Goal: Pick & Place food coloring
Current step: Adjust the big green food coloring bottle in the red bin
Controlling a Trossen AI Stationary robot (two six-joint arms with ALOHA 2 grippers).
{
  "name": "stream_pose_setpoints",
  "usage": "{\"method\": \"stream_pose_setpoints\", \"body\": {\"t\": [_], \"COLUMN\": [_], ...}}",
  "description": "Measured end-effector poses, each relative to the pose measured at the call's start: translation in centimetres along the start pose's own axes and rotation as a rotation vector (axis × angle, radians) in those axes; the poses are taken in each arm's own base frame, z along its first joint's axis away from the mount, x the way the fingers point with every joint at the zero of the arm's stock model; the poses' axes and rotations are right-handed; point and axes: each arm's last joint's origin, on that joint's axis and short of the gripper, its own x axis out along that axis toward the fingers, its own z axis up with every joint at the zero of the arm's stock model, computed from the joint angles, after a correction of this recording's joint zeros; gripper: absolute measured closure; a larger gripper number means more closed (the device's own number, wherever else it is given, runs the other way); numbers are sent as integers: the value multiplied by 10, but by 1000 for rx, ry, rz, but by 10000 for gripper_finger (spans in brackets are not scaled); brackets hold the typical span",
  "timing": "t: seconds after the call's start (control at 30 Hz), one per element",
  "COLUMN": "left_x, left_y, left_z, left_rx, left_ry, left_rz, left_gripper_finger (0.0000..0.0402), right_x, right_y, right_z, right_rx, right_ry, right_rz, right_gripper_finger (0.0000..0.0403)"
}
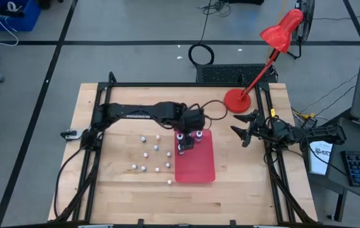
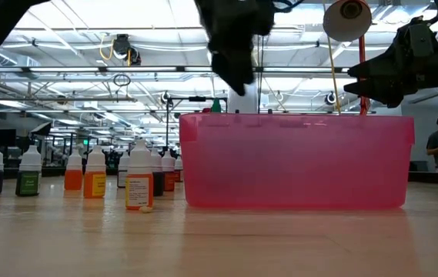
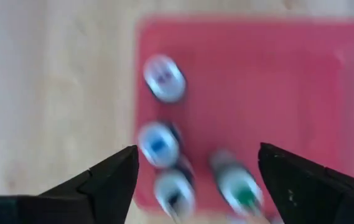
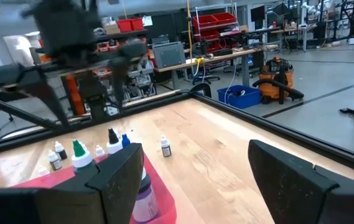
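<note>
The left claw (image 1: 186, 140), fingers spread and empty, is held above bottles (image 3: 158, 143) standing in the red tray (image 1: 202, 168) directly beneath. Next, another bottle (image 1: 145, 154) from the worktop (image 1: 123, 190) must be fetched.

Red tray (image 1: 195, 166), white-capped food coloring (image 1: 145, 154), pale wood table (image 1: 116, 190)

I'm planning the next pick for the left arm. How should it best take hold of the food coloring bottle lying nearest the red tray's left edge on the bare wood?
Probably from straight above, end effector fingers either side of the white cap. That bottle stands upright and alone beside the red tray, with nothing touching it, so its narrow top is the clearest part to pinch. The left end effector now hangs open over the tray.
</note>
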Motion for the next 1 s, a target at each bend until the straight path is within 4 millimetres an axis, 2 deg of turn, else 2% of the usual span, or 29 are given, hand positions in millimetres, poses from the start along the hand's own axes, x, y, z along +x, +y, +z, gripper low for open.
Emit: {"method": "stream_pose_setpoints", "body": {"t": [0.2, 0.43, 0.6, 0.83, 1.0], "left_x": [-5, 11, 22, 41, 55], "left_y": [-30, -54, -57, -49, -47], "left_z": [-25, -25, -24, -37, -39], "left_rx": [-12, 84, 103, 89, 95], "left_ry": [202, 124, 74, 138, 102], "left_rz": [13, 81, 94, 103, 98], "left_gripper_finger": [84, 79, 90, 100, 97], "right_x": [0, 0, 0, 0, 0], "right_y": [0, 0, 0, 0, 0], "right_z": [0, 0, 0, 0, 0], "right_rx": [-1, -1, -1, -1, -1], "right_ry": [2, 2, 2, 2, 2], "right_rz": [-1, 0, -1, -1, -1], "right_gripper_finger": [124, 124, 124, 124, 124]}}
